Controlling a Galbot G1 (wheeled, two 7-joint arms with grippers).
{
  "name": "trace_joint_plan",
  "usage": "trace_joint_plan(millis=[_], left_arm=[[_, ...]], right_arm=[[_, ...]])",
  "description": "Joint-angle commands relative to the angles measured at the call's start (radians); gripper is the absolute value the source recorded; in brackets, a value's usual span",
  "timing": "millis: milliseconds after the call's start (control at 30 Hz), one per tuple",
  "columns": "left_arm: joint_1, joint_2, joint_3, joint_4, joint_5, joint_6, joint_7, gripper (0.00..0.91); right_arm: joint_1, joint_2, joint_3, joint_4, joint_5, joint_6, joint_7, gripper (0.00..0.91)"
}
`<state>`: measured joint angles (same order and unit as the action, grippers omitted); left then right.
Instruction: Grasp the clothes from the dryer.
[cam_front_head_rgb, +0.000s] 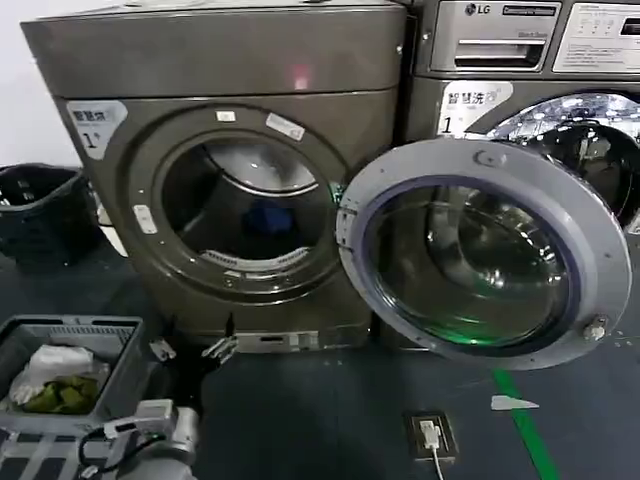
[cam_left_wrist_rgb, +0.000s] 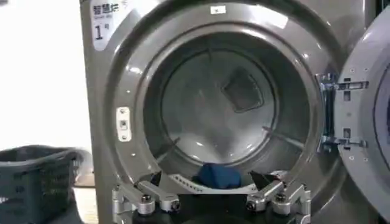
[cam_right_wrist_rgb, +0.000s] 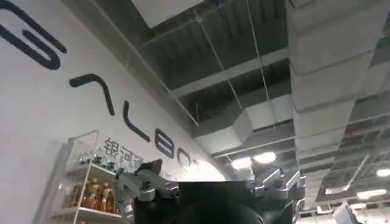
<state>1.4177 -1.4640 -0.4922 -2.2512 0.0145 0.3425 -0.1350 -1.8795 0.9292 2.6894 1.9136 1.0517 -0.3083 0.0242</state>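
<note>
Left end effector (cam_left_wrist_rgb: 210, 204) hangs released before the dryer (cam_front_head_rgb: 215, 70), its fingers spread. Ahead and just beyond them, the clothes (cam_left_wrist_rgb: 218, 175) lie low in the drum. Reach straight through the opening, then clench low around them.

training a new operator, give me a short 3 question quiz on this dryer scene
1. True or false: the dryer door is shut.
2. Where are the clothes? A) in the grey basket B) low in the drum C) on the floor
3. What state are the left gripper fingers in?

Key: 1 false, it hangs open. 2 B. 3 open, apart before the drum mouth, holding nothing.
</note>
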Motion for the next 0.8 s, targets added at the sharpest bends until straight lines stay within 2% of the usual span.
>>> trace_joint_plan(millis=[33, 800], left_arm=[[0.004, 0.004, 0.001, 0.0, -0.002, 0.0, 0.001, 0.907], [-0.003, 0.004, 0.0, 0.003, -0.014, 0.006, 0.006, 0.907]], right_arm=[[-0.001, 0.001, -0.002, 0.003, 0.004, 0.023, 0.0, 0.907], [0.001, 0.0, 0.0, 0.001, 0.006, 0.03, -0.002, 0.907]])
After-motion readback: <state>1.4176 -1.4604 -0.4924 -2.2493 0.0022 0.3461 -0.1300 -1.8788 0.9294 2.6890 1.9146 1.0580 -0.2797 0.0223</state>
